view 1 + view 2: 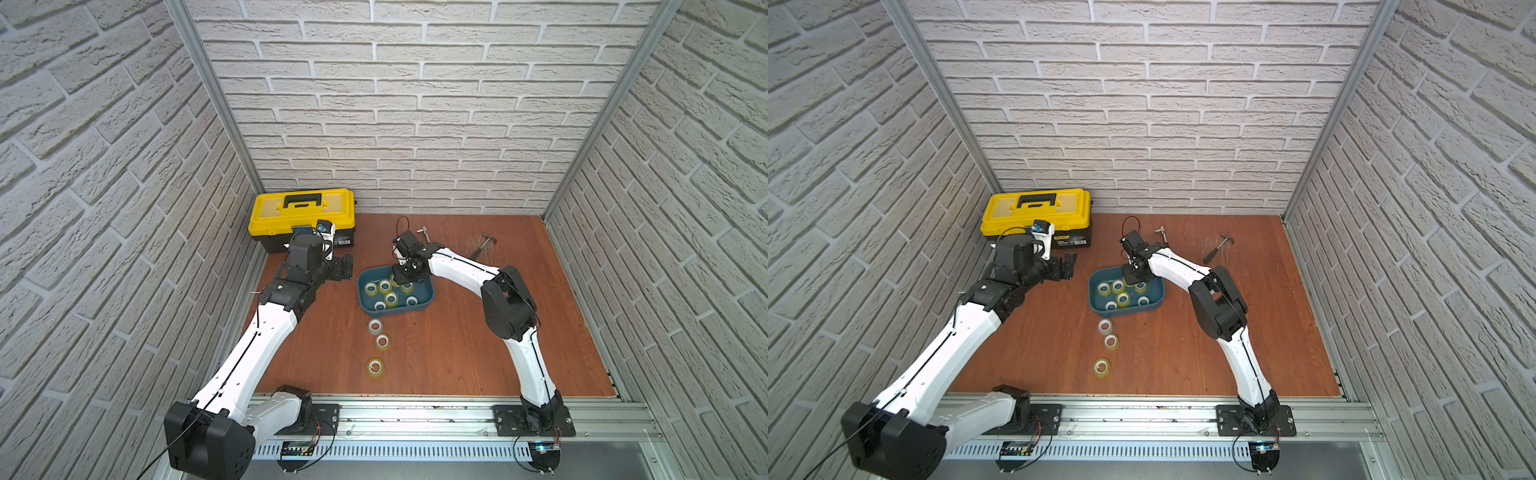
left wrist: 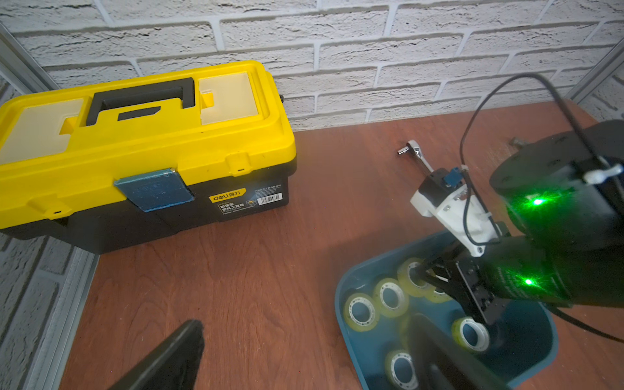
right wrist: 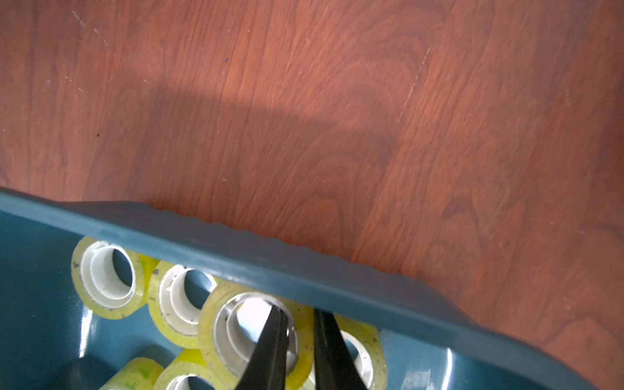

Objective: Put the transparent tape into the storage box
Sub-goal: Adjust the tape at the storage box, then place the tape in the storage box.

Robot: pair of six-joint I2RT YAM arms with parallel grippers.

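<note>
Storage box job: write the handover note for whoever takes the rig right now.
Grippers: the right gripper is shut on a tape roll, one of its fingers inside the core, low in the storage box, not yet released. The left gripper is open and empty, between the toolbox and the storage box.
Done: several other rolls lie in the box.
Left: release this roll, then bring in the three loose rolls on the table in front of the box.
</note>
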